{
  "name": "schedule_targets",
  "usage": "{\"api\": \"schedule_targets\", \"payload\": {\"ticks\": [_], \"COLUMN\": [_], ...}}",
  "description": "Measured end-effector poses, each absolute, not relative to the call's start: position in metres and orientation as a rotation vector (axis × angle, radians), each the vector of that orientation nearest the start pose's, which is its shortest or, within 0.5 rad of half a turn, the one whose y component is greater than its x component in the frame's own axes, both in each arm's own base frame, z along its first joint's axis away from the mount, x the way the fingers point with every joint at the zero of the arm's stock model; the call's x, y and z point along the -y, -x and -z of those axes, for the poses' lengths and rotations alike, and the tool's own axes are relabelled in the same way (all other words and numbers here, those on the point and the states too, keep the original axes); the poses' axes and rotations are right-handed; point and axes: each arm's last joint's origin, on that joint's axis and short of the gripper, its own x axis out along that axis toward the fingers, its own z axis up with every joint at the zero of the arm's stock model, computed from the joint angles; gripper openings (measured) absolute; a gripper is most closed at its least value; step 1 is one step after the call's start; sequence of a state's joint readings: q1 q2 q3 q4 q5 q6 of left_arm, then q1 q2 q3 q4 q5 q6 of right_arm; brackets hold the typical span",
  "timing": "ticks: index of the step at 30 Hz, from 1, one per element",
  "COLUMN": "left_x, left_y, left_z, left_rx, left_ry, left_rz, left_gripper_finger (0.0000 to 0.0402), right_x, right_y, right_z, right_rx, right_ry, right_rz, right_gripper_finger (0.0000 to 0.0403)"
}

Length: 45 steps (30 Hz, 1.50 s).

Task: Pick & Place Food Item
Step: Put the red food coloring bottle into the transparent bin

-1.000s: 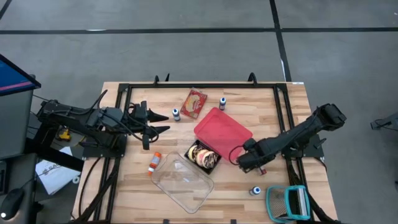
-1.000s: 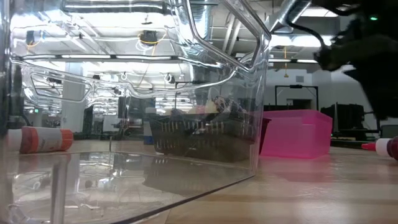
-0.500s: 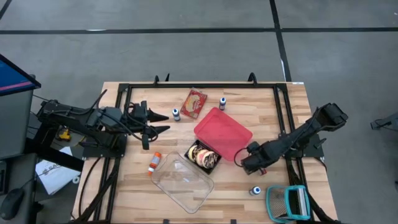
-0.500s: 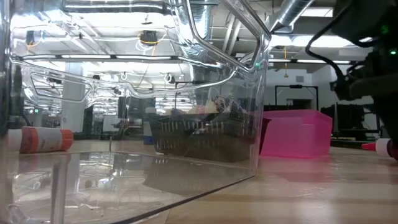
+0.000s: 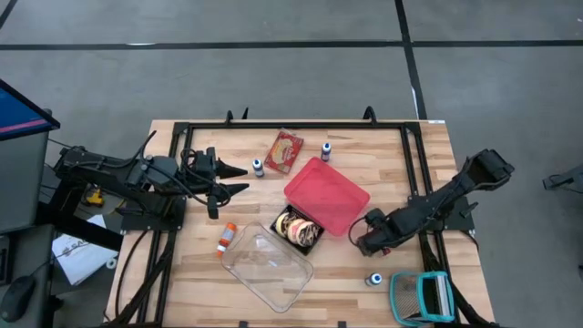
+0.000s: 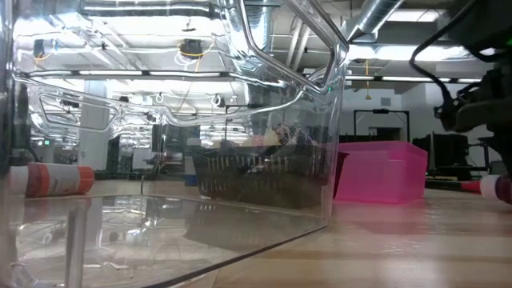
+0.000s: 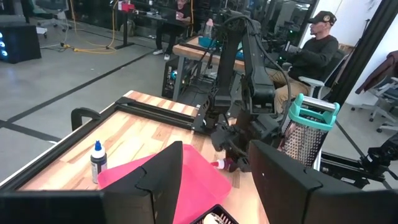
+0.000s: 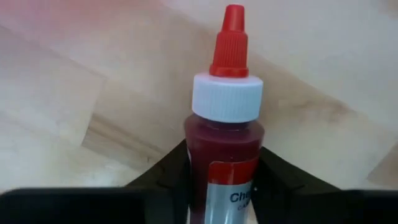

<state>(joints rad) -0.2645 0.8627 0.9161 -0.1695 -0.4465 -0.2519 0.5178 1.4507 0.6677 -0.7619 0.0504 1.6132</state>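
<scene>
Pink lid (image 5: 326, 194) mid-table, clear plastic container (image 5: 268, 267) near front edge, teal-framed grater (image 5: 421, 297) at front right corner, blue-capped bottle (image 5: 258, 168) beside red packet (image 5: 285, 150), seated person (image 7: 314, 50) behind table

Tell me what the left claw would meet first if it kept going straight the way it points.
Probably the right arm, judging by the left claw aiming toward it; the small blue-capped bottle sits well below that line.

The right end effector (image 5: 367, 244) sits low with fingers closed in; the left end effector (image 5: 235, 179) hovers, fingers parted.
</scene>
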Motion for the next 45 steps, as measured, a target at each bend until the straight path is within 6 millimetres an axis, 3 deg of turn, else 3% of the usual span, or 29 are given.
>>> {"api": "schedule_targets", "payload": {"ticks": [6, 11, 16, 21, 28, 33, 37, 45], "left_x": [0.036, 0.036, 0.035, 0.033, 0.030, 0.029, 0.029, 0.029], "left_y": [-0.180, -0.179, -0.176, -0.171, -0.164, -0.160, -0.161, -0.161], "left_z": [-0.366, -0.366, -0.367, -0.367, -0.367, -0.369, -0.368, -0.368], "left_rx": [-0.085, -0.090, -0.093, -0.095, -0.110, -0.101, -0.106, -0.106], "left_ry": [0.211, 0.209, 0.208, 0.205, 0.193, 0.201, 0.199, 0.199], "left_rz": [-0.195, -0.195, -0.196, -0.214, -0.225, -0.225, -0.225, -0.224], "left_gripper_finger": [0.0181, 0.0181, 0.0181, 0.0181, 0.0181, 0.0181, 0.0181, 0.0181], "right_x": [-0.107, -0.114, -0.117, -0.118, -0.133, -0.141, -0.138, -0.122], "right_y": [-0.167, -0.176, -0.205, -0.259, -0.334, -0.375, -0.395, -0.408], "right_z": [-0.174, -0.224, -0.268, -0.292, -0.282, -0.269, -0.255, -0.234], "right_rx": [-1.158, -0.911, -0.706, -0.609, -0.833, -0.915, -0.960, -1.029], "right_ry": [-1.000, -1.137, -1.161, -1.065, -0.940, -0.868, -0.839, -0.831], "right_rz": [0.786, 0.630, 0.475, 0.321, 0.038, -0.106, -0.166, -0.160], "right_gripper_finger": [0.0120, 0.0138, 0.0130, 0.0123, 0.0123, 0.0123, 0.0123, 0.0123]}}
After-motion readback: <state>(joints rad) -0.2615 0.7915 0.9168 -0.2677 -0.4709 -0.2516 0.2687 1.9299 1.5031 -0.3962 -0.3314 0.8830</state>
